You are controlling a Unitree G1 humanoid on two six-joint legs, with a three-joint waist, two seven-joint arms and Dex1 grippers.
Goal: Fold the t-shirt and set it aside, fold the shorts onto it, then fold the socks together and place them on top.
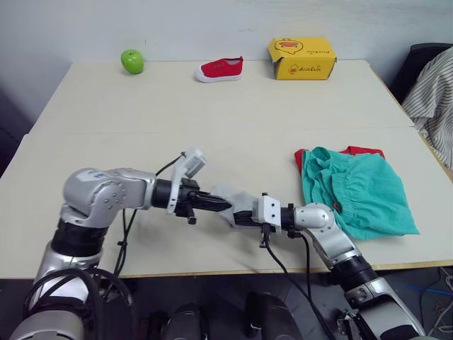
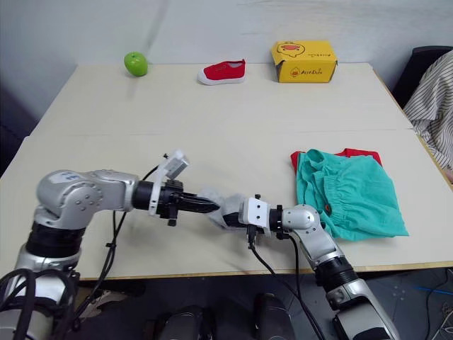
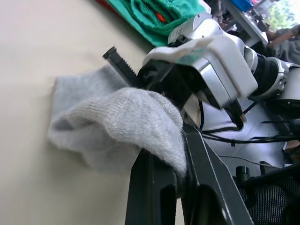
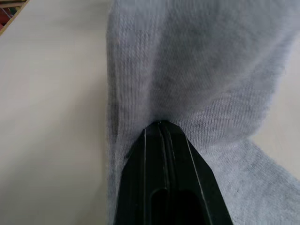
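Note:
The light grey socks (image 1: 233,199) lie bunched near the table's front edge, between my two grippers. From the left, my left gripper (image 1: 225,205) is shut on the socks (image 3: 126,126). Facing it from the right, my right gripper (image 1: 239,216) is also shut on the sock fabric (image 4: 187,84). The teal shorts (image 1: 357,190) lie folded at the right of the table. They rest on the red t-shirt (image 1: 362,151), of which only a strip shows along the far edge and the left corner.
Along the table's far edge stand a green apple (image 1: 132,61), a small red shoe (image 1: 221,69) and a yellow box (image 1: 301,58). Striped fabric (image 1: 435,99) hangs off a chair beyond the table's right edge.

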